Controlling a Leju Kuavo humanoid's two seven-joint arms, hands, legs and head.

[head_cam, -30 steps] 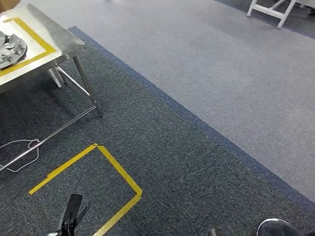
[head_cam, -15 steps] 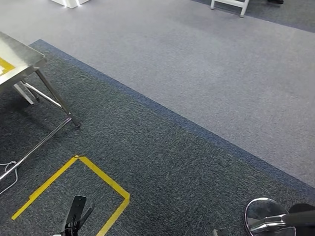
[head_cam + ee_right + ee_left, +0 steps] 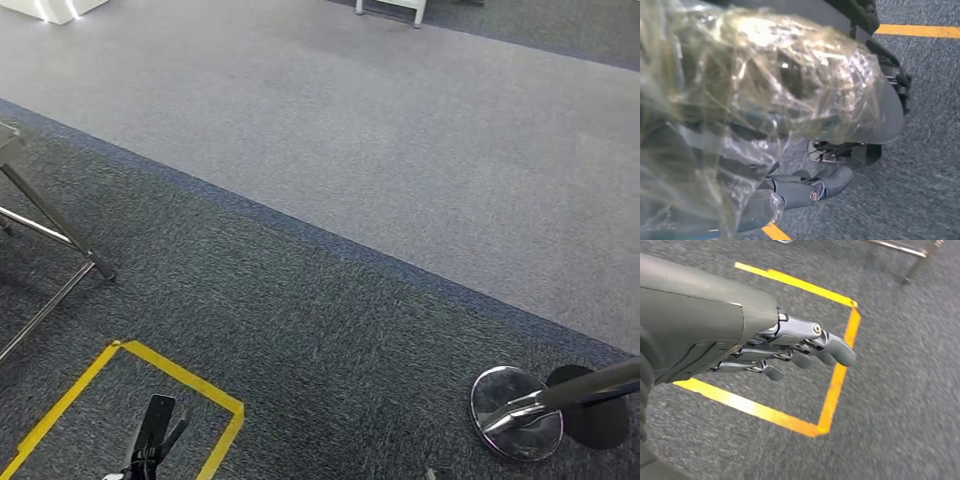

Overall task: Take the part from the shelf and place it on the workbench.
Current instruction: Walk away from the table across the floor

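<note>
My right hand is wrapped in crinkled clear plastic, close up in the right wrist view. My right hand [image 3: 806,187] holds nothing, its fingers reaching out past the wrap. The left hand [image 3: 791,347] hangs over the carpet with straight, slightly spread fingers and nothing in them; its dark tip also shows at the bottom of the head view [image 3: 151,435]. Only a corner [image 3: 9,140] and a slanted metal leg [image 3: 53,225] of the workbench show, at the far left of the head view.
A yellow tape square [image 3: 181,380] marks the dark carpet just ahead of the left hand. A chrome round base with a leaning pole [image 3: 517,412] stands on the floor at the lower right. Lighter grey carpet stretches beyond, with a white frame's feet [image 3: 389,8] far off.
The whole view has swung to the right: the workbench has slid out at the left edge and the chrome base has come in at the lower right. Both hands hold their poses.
</note>
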